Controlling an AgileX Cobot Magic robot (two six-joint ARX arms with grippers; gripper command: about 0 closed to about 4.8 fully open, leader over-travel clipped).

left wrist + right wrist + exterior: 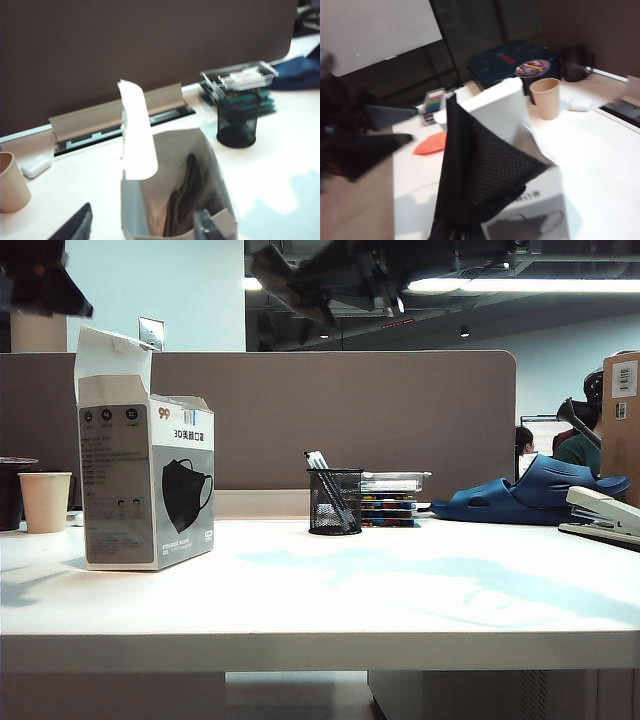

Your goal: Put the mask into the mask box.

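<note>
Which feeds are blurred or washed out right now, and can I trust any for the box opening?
Exterior view: sharp, with glare on the white tabletop. Left wrist view: soft blur, tall white-and-grey cardboard mask box opening readable. Right wrist view: motion-blurred; thin black fabric mask blocks the box.

Both grippers sit at the exterior view's top edge, only dark blurs showing. The right gripper's fingers are cut off below the mask. The left fingers are cropped beside the box.
</note>
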